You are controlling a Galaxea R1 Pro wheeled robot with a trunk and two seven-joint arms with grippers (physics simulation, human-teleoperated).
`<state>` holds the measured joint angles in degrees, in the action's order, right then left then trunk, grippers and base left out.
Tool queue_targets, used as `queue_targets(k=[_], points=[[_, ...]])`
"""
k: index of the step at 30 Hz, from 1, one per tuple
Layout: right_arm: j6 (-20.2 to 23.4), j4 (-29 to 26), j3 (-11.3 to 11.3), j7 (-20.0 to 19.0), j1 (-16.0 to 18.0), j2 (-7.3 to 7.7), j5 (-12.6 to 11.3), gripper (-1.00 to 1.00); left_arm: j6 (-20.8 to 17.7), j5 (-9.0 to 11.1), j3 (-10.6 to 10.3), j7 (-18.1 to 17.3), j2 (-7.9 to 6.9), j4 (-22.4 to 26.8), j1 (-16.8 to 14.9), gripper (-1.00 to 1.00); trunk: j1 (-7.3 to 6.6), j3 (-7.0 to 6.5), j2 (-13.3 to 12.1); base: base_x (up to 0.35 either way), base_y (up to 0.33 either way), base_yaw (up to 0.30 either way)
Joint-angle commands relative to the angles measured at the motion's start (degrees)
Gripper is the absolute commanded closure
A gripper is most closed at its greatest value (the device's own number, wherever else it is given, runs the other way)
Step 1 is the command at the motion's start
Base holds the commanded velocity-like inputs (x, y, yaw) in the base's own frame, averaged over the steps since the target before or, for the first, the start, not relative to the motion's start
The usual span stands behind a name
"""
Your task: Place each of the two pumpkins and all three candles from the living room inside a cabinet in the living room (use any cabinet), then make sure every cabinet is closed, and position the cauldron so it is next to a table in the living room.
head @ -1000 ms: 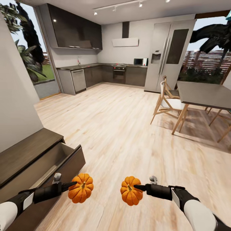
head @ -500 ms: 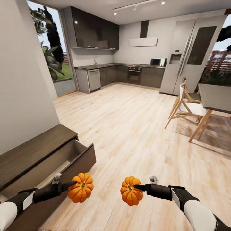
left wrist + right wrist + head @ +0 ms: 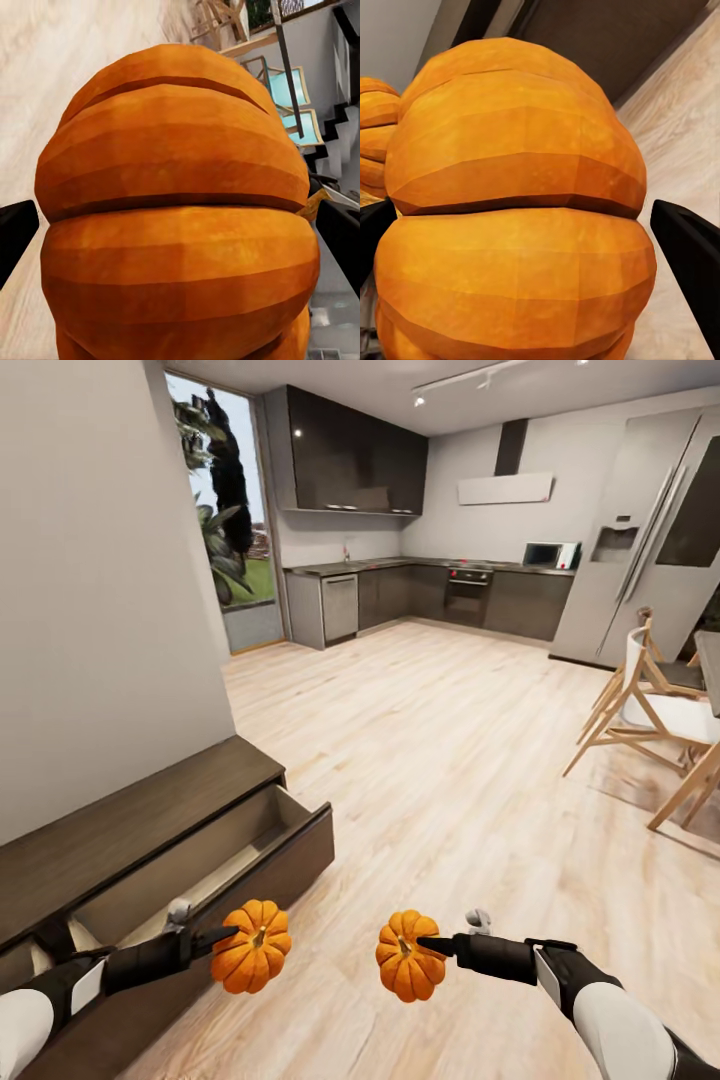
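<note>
Two pumpkins (image 3: 251, 960) (image 3: 408, 956), one cabinet (image 3: 130, 830)

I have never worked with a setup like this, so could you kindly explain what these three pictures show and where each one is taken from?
These are simulator renders from a wheeled robot with two arms. The large picture comes from a camera on its head, looking down over both arms into an open-plan room with a pale wooden floor and a kitchen at the back. The left gripper holds one small orange ribbed pumpkin; the right gripper holds a second orange pumpkin. The other two pictures come from cameras near each gripper, so each sees its own pumpkin close up: the left one, and the right one, with the black fingers at the sides. On the robot's left stands a long low dark-brown wooden cabinet with two drawers pulled open, showing their pale insides.
</note>
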<state>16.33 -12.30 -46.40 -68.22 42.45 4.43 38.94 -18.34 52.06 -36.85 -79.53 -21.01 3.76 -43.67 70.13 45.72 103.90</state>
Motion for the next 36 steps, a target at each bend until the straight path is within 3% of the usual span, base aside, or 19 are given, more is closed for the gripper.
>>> queue_targets(k=[1,24,36], points=[[0.0,0.0,-0.2,0.0,0.0,0.00,-0.1,1.00,0.0,0.0,0.6,0.0,0.02,0.0,0.0,1.00,0.00,0.00,0.0,0.000,0.000,0.288],[-0.1,0.0,-0.2,0.0,0.0,-0.01,-0.8,1.00,0.1,0.0,0.6,0.1,0.09,0.0,0.1,1.00,0.00,0.00,0.0,0.084,-0.047,0.288],[-0.1,0.0,-0.2,0.1,0.0,-0.04,-0.8,1.00,0.1,0.1,0.6,0.1,0.00,0.0,0.1,1.00,0.00,-0.21,0.0,0.156,-0.248,0.288]])
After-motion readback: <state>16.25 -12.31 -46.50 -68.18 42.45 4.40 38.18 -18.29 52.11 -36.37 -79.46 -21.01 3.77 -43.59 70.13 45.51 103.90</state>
